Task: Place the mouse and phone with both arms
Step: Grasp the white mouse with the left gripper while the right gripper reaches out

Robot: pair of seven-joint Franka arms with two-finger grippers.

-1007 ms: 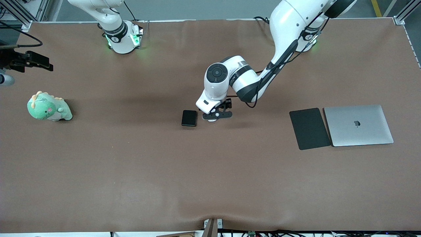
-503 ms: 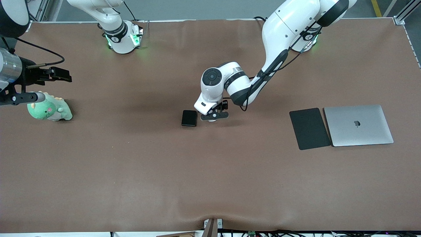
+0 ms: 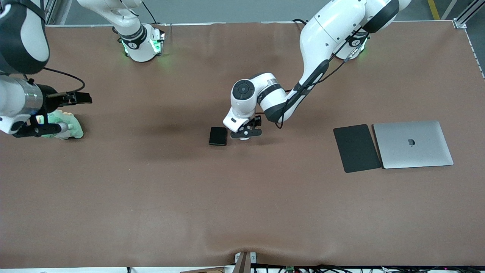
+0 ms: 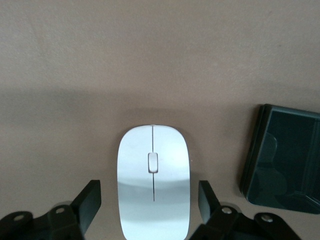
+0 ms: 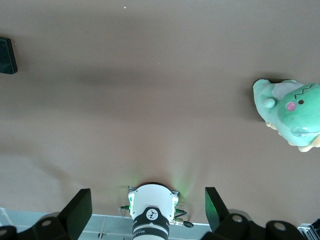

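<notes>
Straddling the mouse [image 4: 153, 182], left end effector [image 4: 150, 200] fingers apart, no legible writing.

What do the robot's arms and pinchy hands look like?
Both arms are glossy white with rounded joints and black bands. The left arm has a black cable along it and a round black cap at its wrist; the right arm has a green-lit base. The left gripper and right gripper are black, with two flat fingers each.

White glossy mouse [image 4: 153, 182] flat on table, frame centre; black phone [image 3: 218, 136] flat just beside it, toward frame's right side.
</notes>
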